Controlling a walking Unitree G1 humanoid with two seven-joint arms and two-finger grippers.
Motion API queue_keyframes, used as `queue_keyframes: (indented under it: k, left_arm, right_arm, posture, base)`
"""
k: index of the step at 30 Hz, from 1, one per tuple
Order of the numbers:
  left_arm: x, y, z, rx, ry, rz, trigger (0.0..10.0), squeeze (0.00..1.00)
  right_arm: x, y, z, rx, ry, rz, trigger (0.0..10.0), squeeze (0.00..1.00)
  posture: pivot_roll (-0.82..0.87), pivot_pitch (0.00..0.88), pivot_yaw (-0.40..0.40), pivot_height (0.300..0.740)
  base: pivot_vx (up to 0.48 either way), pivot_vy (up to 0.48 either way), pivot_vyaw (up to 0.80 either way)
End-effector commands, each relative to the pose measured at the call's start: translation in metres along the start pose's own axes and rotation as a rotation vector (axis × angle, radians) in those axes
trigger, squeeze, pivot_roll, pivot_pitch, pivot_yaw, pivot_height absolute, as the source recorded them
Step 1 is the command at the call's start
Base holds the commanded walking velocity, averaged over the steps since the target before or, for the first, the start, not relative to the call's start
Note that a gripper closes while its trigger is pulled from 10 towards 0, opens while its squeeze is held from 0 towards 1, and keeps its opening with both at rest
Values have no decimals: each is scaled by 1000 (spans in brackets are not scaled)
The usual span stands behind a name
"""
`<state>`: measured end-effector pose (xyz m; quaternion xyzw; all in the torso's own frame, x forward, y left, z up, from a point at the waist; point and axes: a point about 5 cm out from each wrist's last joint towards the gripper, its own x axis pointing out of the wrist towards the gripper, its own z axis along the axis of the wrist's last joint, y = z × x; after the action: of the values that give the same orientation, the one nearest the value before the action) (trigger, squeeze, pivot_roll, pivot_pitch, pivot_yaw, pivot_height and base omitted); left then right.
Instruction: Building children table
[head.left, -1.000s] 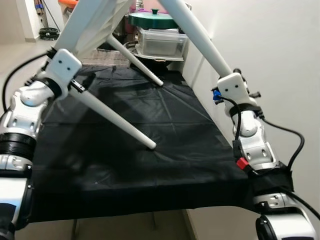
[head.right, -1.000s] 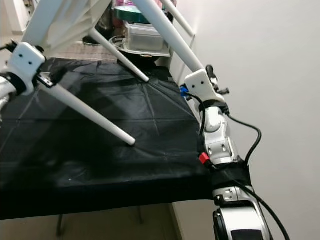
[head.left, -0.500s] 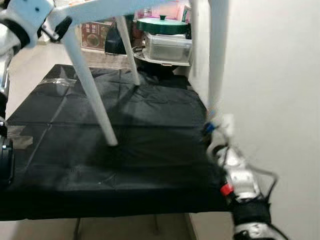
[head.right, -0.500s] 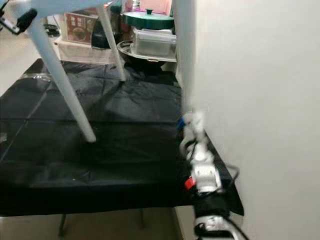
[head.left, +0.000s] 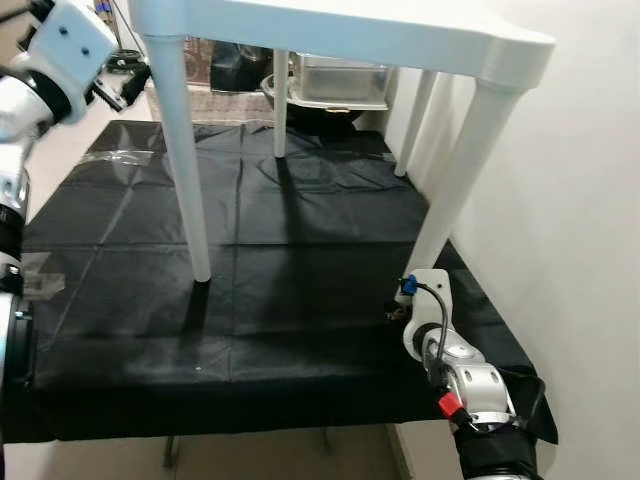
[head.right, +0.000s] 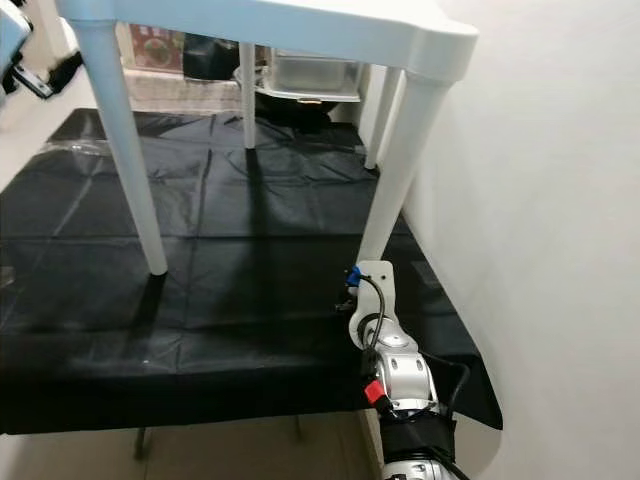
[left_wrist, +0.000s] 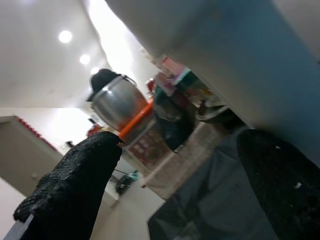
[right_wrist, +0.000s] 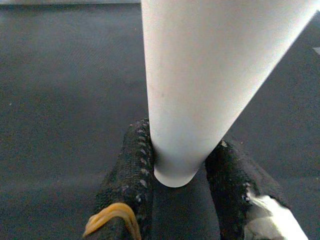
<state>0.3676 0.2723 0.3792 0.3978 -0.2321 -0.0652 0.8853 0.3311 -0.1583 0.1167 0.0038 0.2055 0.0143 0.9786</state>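
Note:
A white plastic children's table (head.left: 330, 30) stands upright on a black sheet (head.left: 300, 230), its legs down on the cloth. My right gripper (right_wrist: 177, 145) is low at the near right leg (head.left: 455, 180), with one black finger on each side of the leg's foot, shut on it. My left gripper (left_wrist: 175, 165) is up at the far left, beside the near left corner of the tabletop. Its fingers (left_wrist: 75, 180) stand wide apart with nothing between them. The near left leg (head.left: 185, 170) rests free on the sheet.
A white wall (head.left: 580, 250) runs close along the right side. Behind the table sit a clear plastic box (head.left: 340, 80) and other household clutter. The sheeted surface ends at a front edge (head.left: 250, 420) near me, with floor below.
The table has swung from tilted in the air to upright, legs on the sheet. My right gripper came down with its leg; my left gripper now stands open by the top's corner.

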Motion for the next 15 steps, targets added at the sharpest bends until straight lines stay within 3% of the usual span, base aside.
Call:
queue_keyframes:
  k: [1, 2, 6, 13, 14, 15]
  left_arm:
    - [1, -7, 4, 3, -41, -44, 10000, 0]
    - [0, -8, 4, 2, -49, -56, 10000, 0]
    - [-1, -10, 4, 0, -61, -67, 10000, 0]
    - [-14, -33, 3, -59, -107, -133, 10000, 0]
    - [-17, -40, 1, -76, -104, -143, 10000, 0]
    - [-20, -44, -1, -88, -101, -148, 10000, 0]
  right_arm:
    - [-1, 7, -6, -11, 34, 32, 1333, 0]
    - [-2, 6, -6, -19, 38, 21, 10000, 0]
    - [-2, 4, -5, -20, 47, 6, 10000, 0]
    - [-13, -5, 4, -14, -3, -35, 10000, 8]
    - [-17, -10, 8, -11, -44, -62, 10000, 1000]
    - [-20, -13, 11, -9, -71, -82, 10000, 1000]
  posture:
    - [133, 0, -116, 740]
    - [133, 0, -116, 740]
    - [136, 0, -117, 740]
    - [127, 0, -115, 740]
    - [125, 0, -115, 740]
    - [125, 0, -115, 740]
  base:
    - [0, 0, 0]
    - [0, 0, 0]
    - [0, 0, 0]
    - [0, 0, 0]
    - [0, 0, 0]
    - [0, 0, 0]
